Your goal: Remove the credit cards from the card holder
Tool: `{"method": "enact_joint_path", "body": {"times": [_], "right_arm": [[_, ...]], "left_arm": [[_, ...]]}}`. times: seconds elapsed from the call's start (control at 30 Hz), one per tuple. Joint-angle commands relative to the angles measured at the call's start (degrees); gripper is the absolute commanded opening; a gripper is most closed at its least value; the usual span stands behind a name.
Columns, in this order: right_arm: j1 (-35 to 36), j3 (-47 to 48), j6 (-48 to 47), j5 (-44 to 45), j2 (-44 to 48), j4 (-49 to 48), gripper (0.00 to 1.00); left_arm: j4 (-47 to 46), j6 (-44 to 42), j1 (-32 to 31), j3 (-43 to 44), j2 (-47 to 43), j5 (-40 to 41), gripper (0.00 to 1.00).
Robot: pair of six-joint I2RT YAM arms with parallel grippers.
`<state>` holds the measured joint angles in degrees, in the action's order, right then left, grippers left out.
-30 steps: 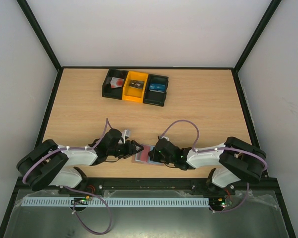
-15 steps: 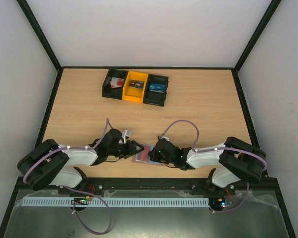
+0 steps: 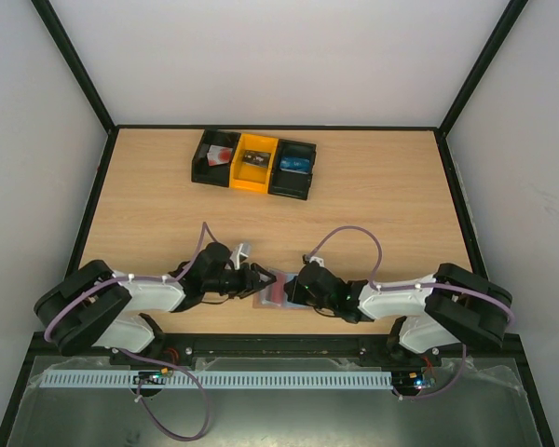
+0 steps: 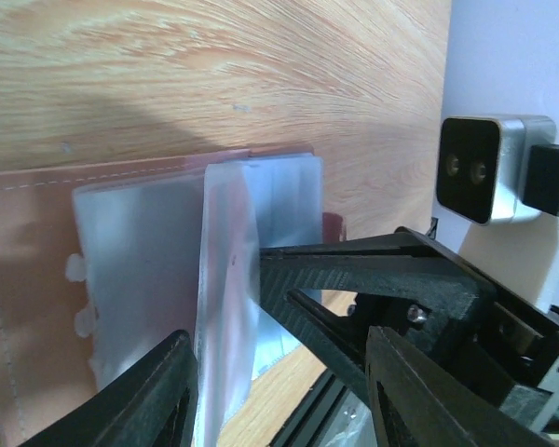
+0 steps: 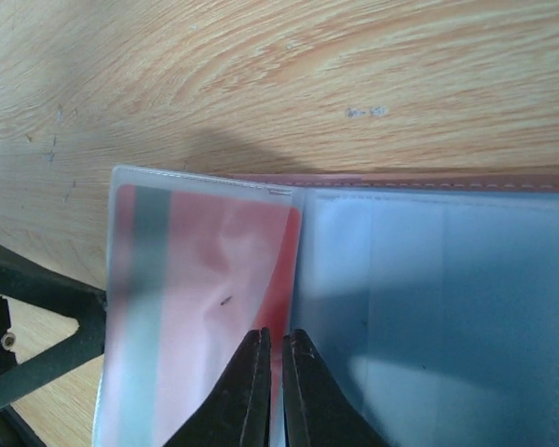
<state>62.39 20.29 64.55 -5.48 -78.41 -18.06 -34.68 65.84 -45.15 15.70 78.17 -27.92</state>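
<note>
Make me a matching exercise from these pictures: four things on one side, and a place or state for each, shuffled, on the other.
Things:
1. reddish flat plastic card
2. orange plastic bin
3. left gripper
4. right gripper

Places or states:
A. fingers spread wide
B. between two black plastic bins
C. fingers nearly together at the seam between two pockets
D. inside a clear pocket of the brown-rimmed card holder

Pairs: 1-D, 2-B, 3-A, 4-C.
</note>
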Motion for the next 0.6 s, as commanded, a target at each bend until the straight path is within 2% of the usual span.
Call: {"method": "enact_joint_path", "body": {"times": [0.0,0.23,0.57], "right_arm": [[0.36,-1.33,0.18,2.66,0.36,0.20,0.06],[0.36,-1.86,0.50,3.23,0.89,0.68,0.06],[0.45,-2.90,-0.74,12.13,11.08,8.00,0.10]], "left_arm": [[-5.59,2.42,-1.05,-0.03,1.58,-1.76,0.51],[-9.34,4.66,-2.58,0.66,3.38,-2.15,0.52],[-6.90,2.93,-5.52,5.51,5.44,-0.83,0.54]]}}
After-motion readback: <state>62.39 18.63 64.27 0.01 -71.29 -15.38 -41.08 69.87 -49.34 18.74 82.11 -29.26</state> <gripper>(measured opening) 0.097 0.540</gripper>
